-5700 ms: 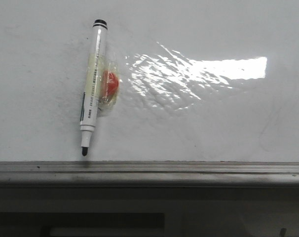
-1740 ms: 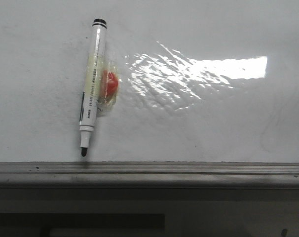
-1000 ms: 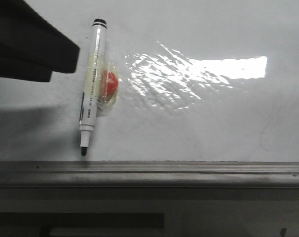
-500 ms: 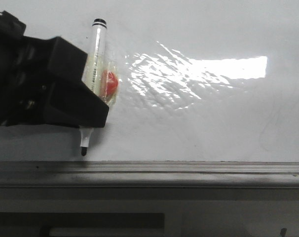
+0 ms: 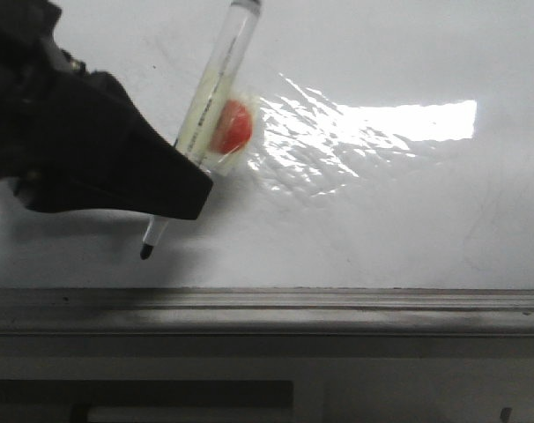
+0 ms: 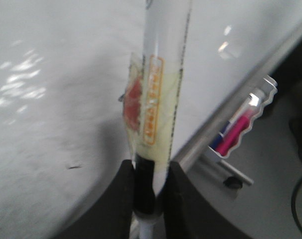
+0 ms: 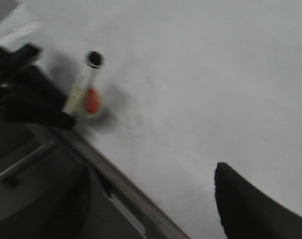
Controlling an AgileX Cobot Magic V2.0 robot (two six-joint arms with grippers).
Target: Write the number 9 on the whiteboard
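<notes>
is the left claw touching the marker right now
Touching. In the left wrist view the left claw has both fingers pressed against the marker, the barrel clamped between them with no gap. The front view agrees.

Window-shaped light glare (image 5: 408,122), dim grey surroundings.

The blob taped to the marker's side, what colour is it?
Red-orange blob, taped to the marker; clearest in the front view.
</notes>
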